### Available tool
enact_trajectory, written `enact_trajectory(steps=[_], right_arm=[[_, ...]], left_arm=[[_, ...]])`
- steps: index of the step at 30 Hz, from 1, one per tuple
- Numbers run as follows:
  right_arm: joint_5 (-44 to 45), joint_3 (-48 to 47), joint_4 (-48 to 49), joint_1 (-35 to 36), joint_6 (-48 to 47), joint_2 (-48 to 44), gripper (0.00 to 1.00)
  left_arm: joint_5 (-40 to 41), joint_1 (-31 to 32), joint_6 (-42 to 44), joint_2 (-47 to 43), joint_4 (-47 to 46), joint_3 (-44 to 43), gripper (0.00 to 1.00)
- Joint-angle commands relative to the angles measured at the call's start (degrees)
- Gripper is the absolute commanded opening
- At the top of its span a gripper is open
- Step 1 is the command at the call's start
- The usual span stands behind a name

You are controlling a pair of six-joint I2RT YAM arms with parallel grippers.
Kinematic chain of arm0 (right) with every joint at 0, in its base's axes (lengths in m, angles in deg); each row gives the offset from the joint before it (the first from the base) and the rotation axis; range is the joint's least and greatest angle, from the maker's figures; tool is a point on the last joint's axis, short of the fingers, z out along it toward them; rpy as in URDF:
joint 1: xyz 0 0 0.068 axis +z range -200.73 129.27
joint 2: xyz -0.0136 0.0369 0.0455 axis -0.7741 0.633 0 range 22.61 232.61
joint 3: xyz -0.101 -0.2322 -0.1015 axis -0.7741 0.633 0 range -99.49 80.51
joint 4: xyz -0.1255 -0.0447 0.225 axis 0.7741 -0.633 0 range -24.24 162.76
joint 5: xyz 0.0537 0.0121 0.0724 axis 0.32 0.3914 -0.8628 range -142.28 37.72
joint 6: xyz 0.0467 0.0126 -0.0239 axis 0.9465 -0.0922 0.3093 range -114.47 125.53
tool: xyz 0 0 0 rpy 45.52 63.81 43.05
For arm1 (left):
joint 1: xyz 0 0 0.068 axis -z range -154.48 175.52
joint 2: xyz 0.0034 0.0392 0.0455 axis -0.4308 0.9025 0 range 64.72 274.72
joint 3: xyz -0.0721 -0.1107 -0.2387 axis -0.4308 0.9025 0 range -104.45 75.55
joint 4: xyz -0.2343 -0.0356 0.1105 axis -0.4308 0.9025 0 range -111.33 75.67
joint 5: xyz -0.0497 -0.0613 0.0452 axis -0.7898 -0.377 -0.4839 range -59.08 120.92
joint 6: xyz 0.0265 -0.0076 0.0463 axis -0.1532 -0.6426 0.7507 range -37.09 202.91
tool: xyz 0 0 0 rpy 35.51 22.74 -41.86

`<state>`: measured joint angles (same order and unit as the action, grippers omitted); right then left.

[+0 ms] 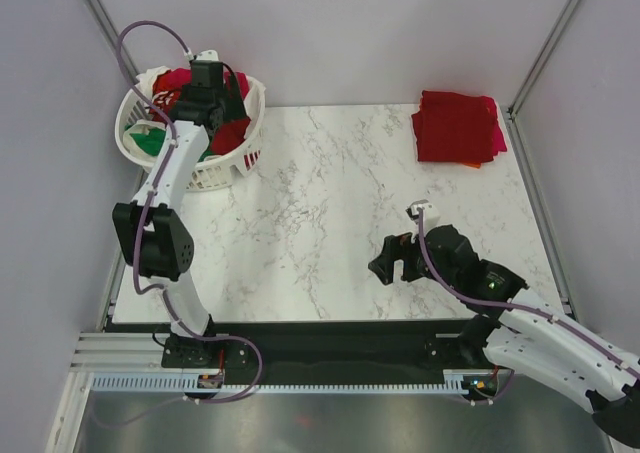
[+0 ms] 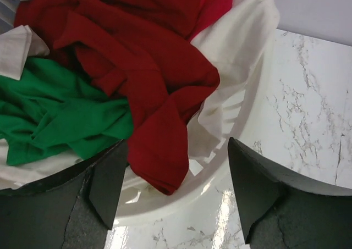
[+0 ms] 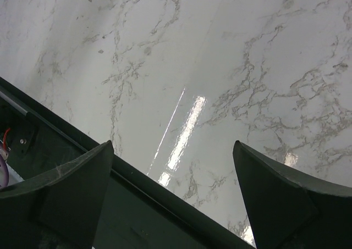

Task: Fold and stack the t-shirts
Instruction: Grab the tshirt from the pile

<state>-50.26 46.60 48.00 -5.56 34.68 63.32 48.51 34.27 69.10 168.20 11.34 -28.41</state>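
Top view: marble table with a white lattice laundry basket at its 10 o'clock corner and a folded stack of dark red t-shirts at its 2 o'clock corner, with an orange edge showing under the stack's 6 o'clock side. The left gripper hangs over the basket with its jaws apart and nothing between them. In the left wrist view, the left gripper frames the basket rim. A loose dark red t-shirt lies crumpled on top of the heap, one fold reaching toward the rim at 6 o'clock. A green t-shirt lies at its 8 o'clock, touching it, a white t-shirt at its 3 o'clock against the basket wall, and a crimson-pink one at 1 o'clock. The right gripper sits near the table's 5 o'clock edge, well apart from the stack. The right wrist view shows its jaws spread wide over bare marble, holding nothing.
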Motion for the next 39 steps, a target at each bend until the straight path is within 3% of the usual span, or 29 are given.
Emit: enact_trajectory(steps=[1,12,16,21,24,25,27,28,30,39], right_arm=[[1.14,-2.74,-0.91,0.18,0.65,0.51,0.98],[0.97,-3.53,-0.47,0.18,-0.93,7.19,0.98],[1.49,-3.27,-0.03,0.18,-0.93,8.33,0.98],[1.93,-3.27,0.14,0.10,-1.02,9.39,0.98],[2.02,-3.00,0.49,0.27,-1.02,10.00,0.98],[2.02,-3.00,0.58,0.19,-1.11,10.18,0.98],[2.02,-3.00,0.76,0.18,-1.20,10.44,0.98],[2.02,-3.00,0.85,0.18,-1.20,10.70,0.98],[2.02,-3.00,0.93,0.18,-1.20,10.88,0.98],[2.02,-2.48,1.11,0.18,-0.85,10.18,0.98]], left_arm=[[-4.30,-2.60,-0.08,4.70,-0.76,-6.23,0.80],[-7.30,-5.33,-1.31,20.34,-0.85,-16.53,0.75],[-6.43,-5.50,-1.84,22.64,-0.67,-18.20,0.65],[-3.53,-5.50,-1.67,23.34,-0.67,-17.94,0.62],[-1.42,-5.59,-0.35,23.61,-0.59,-17.77,0.51],[-0.45,-5.50,-0.09,23.70,-0.59,-17.68,0.39],[0.17,-5.50,0.70,23.87,-0.59,-17.50,0.26],[0.69,-5.50,0.97,23.87,-0.67,-17.68,0.14],[1.14,-5.50,1.67,23.96,-0.67,-17.85,0.03],[-2.11,-4.71,0.27,14.92,-0.59,-22.67,0.02]])
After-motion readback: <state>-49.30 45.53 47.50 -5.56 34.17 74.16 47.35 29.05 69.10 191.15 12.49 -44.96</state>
